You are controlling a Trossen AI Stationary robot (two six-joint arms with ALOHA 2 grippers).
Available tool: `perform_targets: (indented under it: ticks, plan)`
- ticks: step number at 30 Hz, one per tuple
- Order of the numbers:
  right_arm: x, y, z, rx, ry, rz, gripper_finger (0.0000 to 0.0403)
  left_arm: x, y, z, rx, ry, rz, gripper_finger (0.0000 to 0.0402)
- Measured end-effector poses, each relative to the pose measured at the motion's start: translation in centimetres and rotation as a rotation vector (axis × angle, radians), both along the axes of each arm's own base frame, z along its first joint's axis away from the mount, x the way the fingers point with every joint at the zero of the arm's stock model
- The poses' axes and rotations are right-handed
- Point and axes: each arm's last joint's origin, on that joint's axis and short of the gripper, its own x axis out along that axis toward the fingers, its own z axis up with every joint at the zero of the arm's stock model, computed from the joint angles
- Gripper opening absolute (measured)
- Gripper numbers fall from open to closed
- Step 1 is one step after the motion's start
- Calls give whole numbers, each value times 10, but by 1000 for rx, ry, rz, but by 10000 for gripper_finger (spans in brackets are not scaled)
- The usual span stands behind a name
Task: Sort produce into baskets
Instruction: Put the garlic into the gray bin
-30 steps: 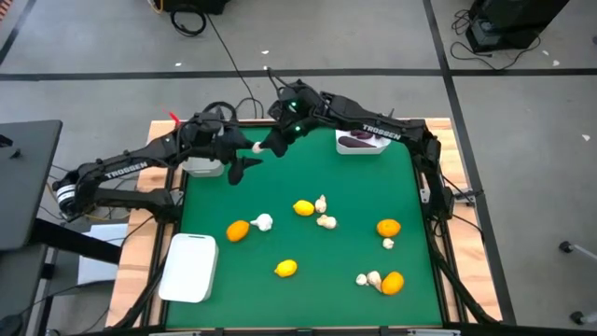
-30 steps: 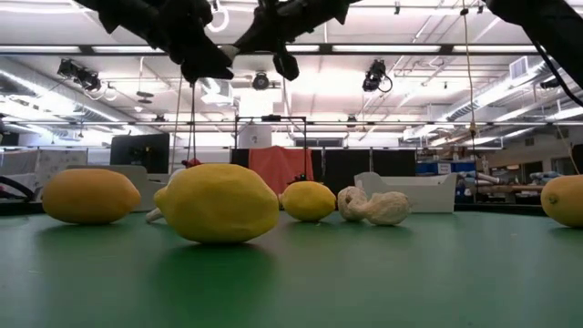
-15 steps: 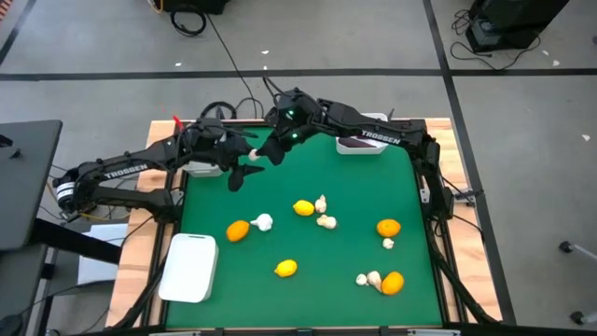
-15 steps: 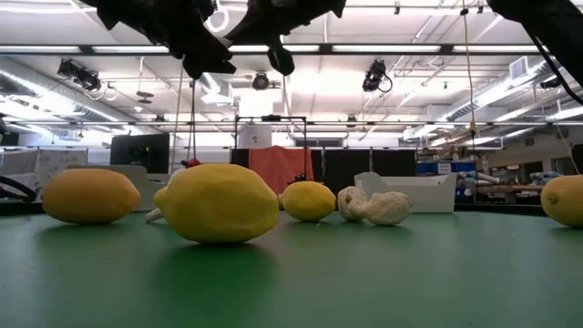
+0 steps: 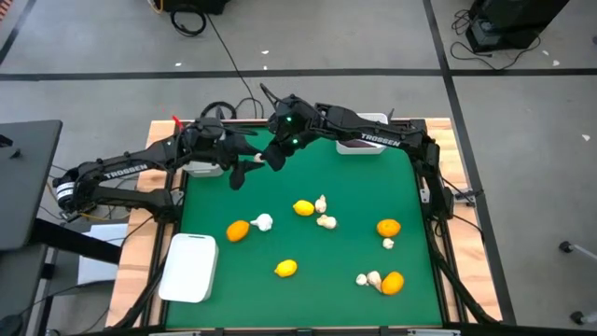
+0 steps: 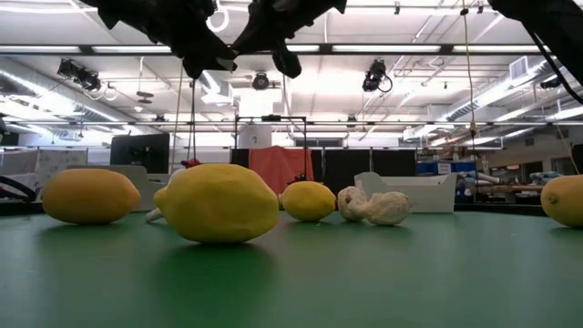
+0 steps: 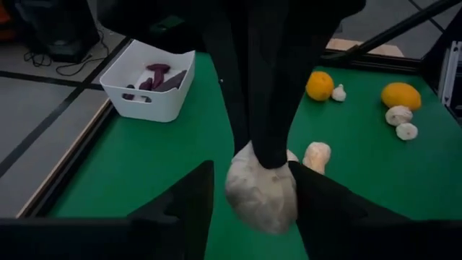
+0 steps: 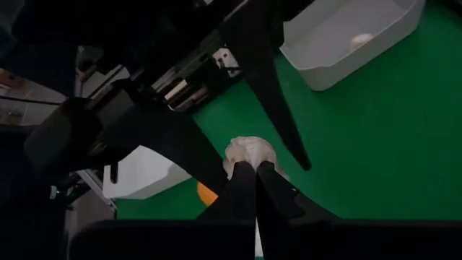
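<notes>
Right gripper (image 8: 249, 189) pinches garlic (image 7: 261, 189); basket (image 7: 148, 90) holds eggplants (image 7: 155, 78).

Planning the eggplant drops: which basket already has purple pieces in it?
The white basket at the table's far right corner: dark purple pieces lie in it. Another basket holds a pale bulb instead.
</notes>
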Motion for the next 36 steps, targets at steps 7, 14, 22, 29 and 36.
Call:
perform_targets:
  ticks: [7, 14, 22, 29, 36]
  plan:
    - [0, -1, -1, 6, 18, -77, 27, -1, 1, 0, -24, 0, 22, 106]
    - [-6, -4, -8, -23, 129, -185, 123, -14, 14, -14, -128, 145, 205, 98]
    - [-23, -1, -22, -106, 370, -245, 178, -48, 31, -35, -146, 460, 612, 102]
    - [-23, 8, -24, -171, 396, -178, 180, -67, 45, -39, -159, 539, 841, 102]
    - [-24, 12, -25, -210, 422, -122, 180, -76, 59, -46, -260, 551, 957, 102]
